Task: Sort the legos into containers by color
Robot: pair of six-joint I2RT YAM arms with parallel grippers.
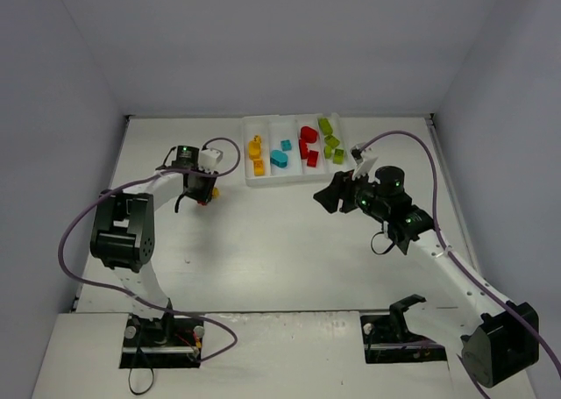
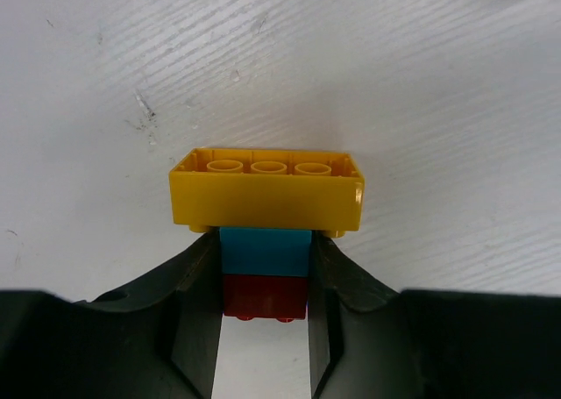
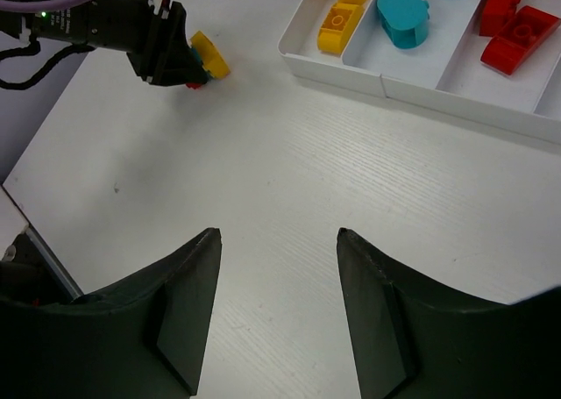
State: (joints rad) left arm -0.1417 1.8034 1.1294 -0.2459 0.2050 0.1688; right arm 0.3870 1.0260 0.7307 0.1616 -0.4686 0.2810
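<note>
Small plastic bricks [image 1: 308, 134] colour-sorted in white four-compartment plastic tray [image 1: 294, 182]; left gripper [image 2: 265, 272] clamped on yellow-cyan-red plastic brick stack [image 2: 266, 193], not yet sorted; right gripper [image 3: 279, 241] part-open, empty

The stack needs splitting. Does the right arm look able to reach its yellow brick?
Probably yes: on the stack, the yellow brick juts clear of the left gripper, and only bare table separates it from the open right gripper.

Your left hand [image 1: 202, 191], left of centre in the top view, pinches a brick stack [image 2: 266, 197]. Your right hand [image 1: 331, 195], right of centre, hangs half open.
</note>
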